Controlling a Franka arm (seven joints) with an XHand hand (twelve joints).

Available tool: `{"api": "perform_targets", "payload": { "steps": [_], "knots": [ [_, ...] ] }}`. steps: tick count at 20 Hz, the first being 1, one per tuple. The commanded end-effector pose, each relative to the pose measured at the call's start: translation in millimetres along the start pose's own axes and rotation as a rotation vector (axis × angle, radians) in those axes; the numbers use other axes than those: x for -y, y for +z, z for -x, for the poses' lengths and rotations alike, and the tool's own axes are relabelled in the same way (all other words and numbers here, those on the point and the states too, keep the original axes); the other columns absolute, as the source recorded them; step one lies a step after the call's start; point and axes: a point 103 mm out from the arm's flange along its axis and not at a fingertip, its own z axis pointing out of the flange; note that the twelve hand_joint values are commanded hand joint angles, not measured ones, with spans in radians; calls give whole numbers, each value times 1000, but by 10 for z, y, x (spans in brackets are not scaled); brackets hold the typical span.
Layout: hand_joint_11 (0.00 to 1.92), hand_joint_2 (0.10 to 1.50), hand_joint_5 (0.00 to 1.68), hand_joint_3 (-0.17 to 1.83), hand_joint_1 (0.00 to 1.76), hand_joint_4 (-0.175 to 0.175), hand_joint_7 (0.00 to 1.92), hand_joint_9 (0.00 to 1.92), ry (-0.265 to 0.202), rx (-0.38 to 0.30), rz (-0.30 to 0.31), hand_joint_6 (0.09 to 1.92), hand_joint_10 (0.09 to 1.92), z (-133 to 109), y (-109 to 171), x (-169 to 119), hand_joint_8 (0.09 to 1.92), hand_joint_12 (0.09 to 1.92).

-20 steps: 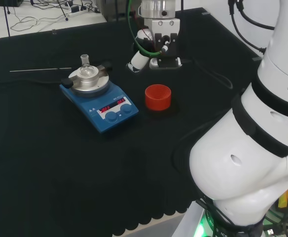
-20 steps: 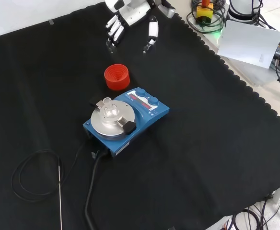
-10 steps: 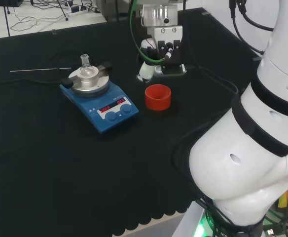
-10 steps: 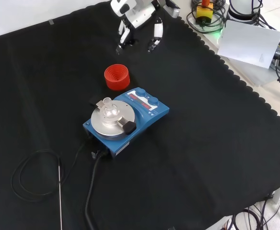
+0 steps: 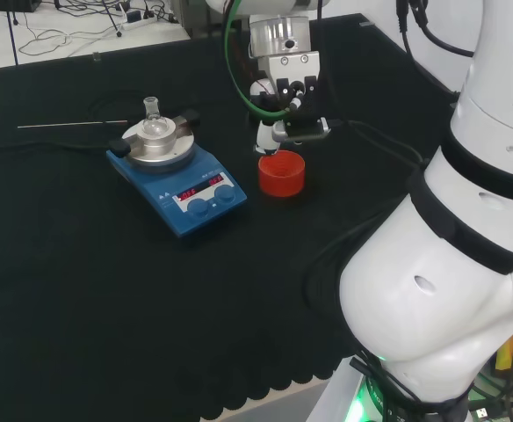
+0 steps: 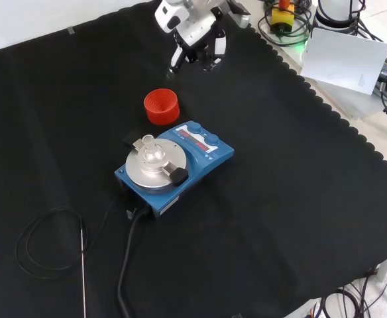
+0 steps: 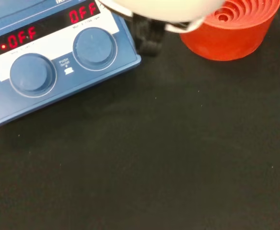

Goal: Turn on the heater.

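The heater (image 5: pixel 179 190) is a blue hotplate with a round metal top, two knobs and lit red displays; it stands mid-cloth in the front view (image 6: pixel 180 165). A small glass flask (image 5: pixel 153 118) sits on its plate. The hand (image 5: pixel 279 119) hovers just behind the red ribbed stand (image 5: pixel 281 172), apart from the heater, fingers relaxed, pointing down and holding nothing. The front view has the hand (image 6: pixel 195 41) above the red stand (image 6: pixel 162 106). Close up in the wrist view are the heater's two knobs (image 7: pixel 94 46), its front panel (image 7: pixel 15 103) and the stand (image 7: pixel 228 26).
A thin metal probe (image 6: pixel 83 265) with a looped wire lies at the cloth's left in the front view. A black cable (image 6: pixel 128 262) runs from the heater's back. The arm's white links (image 5: pixel 467 229) stand at the head view's right. The cloth's scalloped edge (image 6: pixel 352 136) runs down the front view's right.
The hand has come down and closer to the red stand, nearer the heater. Its fingers, spread a second ago, are drawn closer together. Heater and flask have not moved.
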Motion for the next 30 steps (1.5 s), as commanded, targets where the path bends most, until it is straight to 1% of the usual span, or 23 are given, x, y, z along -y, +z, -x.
{"api": "perform_targets", "payload": {
  "steps": [1, 6, 10, 13, 18, 30],
  "knots": [
    [1163, 641, 506, 981, 1398, -68, 1464, 1575, -72, 101, -192, 87, 1438, -587, 350, -6, 1589, 1316],
    [1162, 606, 467, 1059, 1411, -59, 1485, 1590, -95, 134, -219, 87, 1455, -843, 469, 0, 1601, 1352],
    [1169, 598, 434, 1077, 1413, -51, 1492, 1596, -110, 148, -239, 87, 1457, -974, 545, -5, 1602, 1357],
    [1170, 592, 422, 1088, 1414, -47, 1493, 1597, -119, 157, -244, 87, 1457, -1026, 600, -22, 1602, 1358],
    [1170, 585, 414, 1102, 1413, -44, 1496, 1601, -113, 166, -255, 87, 1456, -1048, 621, -53, 1601, 1359],
    [1171, 577, 414, 1121, 1412, -41, 1500, 1605, -105, 177, -270, 87, 1454, -973, 698, -126, 1600, 1360]
  ]
}}
